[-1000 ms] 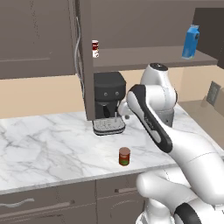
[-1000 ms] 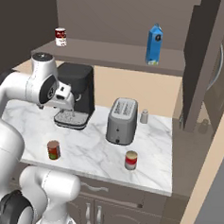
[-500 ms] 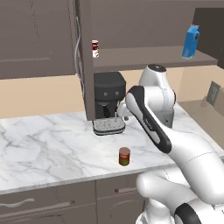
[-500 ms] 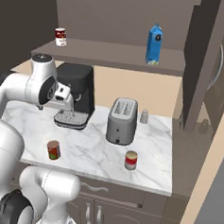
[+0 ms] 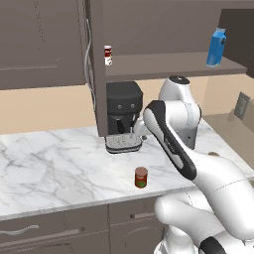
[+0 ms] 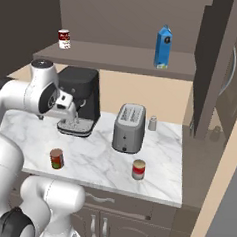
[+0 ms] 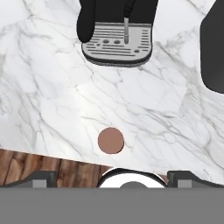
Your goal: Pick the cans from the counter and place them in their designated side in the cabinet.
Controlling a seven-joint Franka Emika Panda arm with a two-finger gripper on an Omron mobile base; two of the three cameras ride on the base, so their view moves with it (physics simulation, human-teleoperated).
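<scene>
The arm is raised over the tabletop (image 5: pixel 54 163), its hand near the drip tray of the black coffee machine (image 5: pixel 124 114), looking straight down. From the hand view the dark red-brown can (image 7: pixel 110 140) shows as a brown disc close to the tabletop's front edge, lower in that picture than the machine's grille, so the hand sits above and behind it, well apart. That can (image 5: pixel 141 177) stands upright near the front edge in the left base view; the second can, red above and pale below (image 6: pixel 138 169), stands upright toward the front right of the tabletop, in front of the toaster (image 6: pixel 129 127). Both are untouched, so the step in hand looks like the approach to the first can. The fingers hold nothing that I can see, but how far apart they stand cannot be told: just their dark tips peek up at the bottom of the hand view. To do this well, I would bring the hand forward until the brown disc is centred between the tips, open wide before descending, come straight down and close around the can's middle. Care is needed near the edge, since a nudge could tip it off. The cabinet (image 6: pixel 124 58) shelf above already carries a slim white can (image 6: pixel 64 38) and a blue carton (image 6: pixel 163 47).
</scene>
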